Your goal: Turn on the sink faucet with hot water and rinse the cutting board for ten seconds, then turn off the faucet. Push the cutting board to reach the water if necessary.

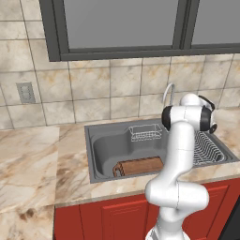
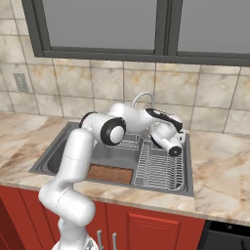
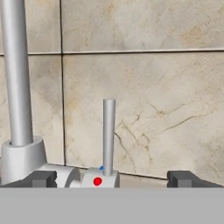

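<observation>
2 fingertips (image 3: 43,178) flank the sink faucet (image 3: 19,87) lever (image 3: 108,135), untouched.

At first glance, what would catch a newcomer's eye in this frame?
The white arm reaching over the sink toward the back wall, its gripper open just before the upright faucet handle, beside the sink faucet. Next, the reddish-brown cutting board lying in the basin's near part, with no water running.

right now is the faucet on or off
Off, as far as shown: no water falls from the sink faucet into the sink, and the cutting board lies there without a stream.
</observation>
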You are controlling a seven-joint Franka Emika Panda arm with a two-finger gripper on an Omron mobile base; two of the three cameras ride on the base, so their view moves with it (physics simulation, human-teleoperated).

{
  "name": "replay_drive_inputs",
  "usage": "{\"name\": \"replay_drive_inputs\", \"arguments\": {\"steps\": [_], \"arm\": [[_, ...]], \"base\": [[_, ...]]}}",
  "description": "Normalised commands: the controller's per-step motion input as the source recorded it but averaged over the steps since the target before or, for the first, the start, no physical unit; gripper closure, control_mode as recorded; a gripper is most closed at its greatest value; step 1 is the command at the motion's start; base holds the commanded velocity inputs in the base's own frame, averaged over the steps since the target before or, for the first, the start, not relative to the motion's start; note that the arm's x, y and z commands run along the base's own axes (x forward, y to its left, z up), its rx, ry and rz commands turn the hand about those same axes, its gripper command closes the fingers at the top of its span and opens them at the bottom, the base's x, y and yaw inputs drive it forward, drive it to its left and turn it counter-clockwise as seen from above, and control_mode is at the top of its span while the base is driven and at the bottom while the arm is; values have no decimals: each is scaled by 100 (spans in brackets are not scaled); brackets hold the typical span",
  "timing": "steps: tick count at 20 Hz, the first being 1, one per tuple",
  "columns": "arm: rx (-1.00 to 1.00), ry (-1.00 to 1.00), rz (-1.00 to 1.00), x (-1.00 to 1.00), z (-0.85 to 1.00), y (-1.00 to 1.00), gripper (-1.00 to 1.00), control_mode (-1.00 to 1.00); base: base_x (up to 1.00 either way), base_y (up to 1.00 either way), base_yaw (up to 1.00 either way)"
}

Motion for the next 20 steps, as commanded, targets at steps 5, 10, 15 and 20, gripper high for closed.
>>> {"name": "replay_drive_inputs", "arguments": {"steps": [5, 10, 15, 20], "arm": [[0, 0, 0, 9, 0, 3, -100, -100], [0, 0, 0, 10, 0, 1, -100, -100], [0, 0, 0, 11, 0, 0, -100, -100], [0, 0, 0, 11, 0, 0, -100, -100]], "base": [[0, 0, 0], [0, 0, 0], [0, 0, 0], [0, 0, 0]]}}
